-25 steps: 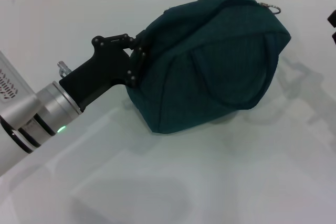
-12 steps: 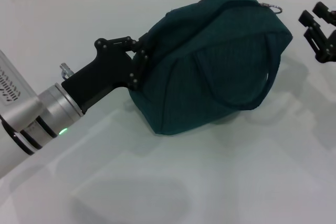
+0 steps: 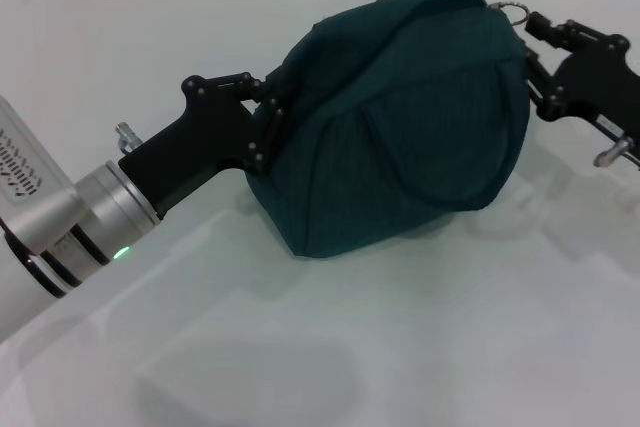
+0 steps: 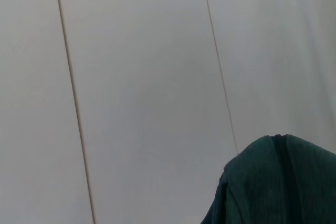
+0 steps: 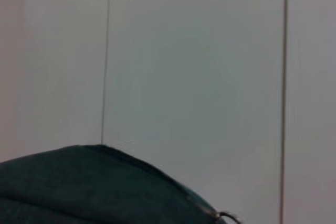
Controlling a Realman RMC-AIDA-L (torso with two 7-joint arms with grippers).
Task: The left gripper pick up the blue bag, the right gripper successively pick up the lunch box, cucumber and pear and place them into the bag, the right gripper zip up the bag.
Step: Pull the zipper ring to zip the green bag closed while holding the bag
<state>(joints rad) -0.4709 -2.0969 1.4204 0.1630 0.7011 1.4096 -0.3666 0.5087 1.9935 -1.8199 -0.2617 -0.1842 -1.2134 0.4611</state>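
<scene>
the blue bag is plain dark teal with a silver ring pull. both claws are black; the left gripper has a silver wrist with a green light. the table is white.

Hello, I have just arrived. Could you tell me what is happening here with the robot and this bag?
The left gripper is clamped on one end of the blue bag, which sits on the white table. The right gripper is at the bag's other end, close to the silver ring pull of the zipper, but it does not have hold of the ring yet. The bag looks full and bulging. No lunch box, cucumber or pear is in sight.
</scene>
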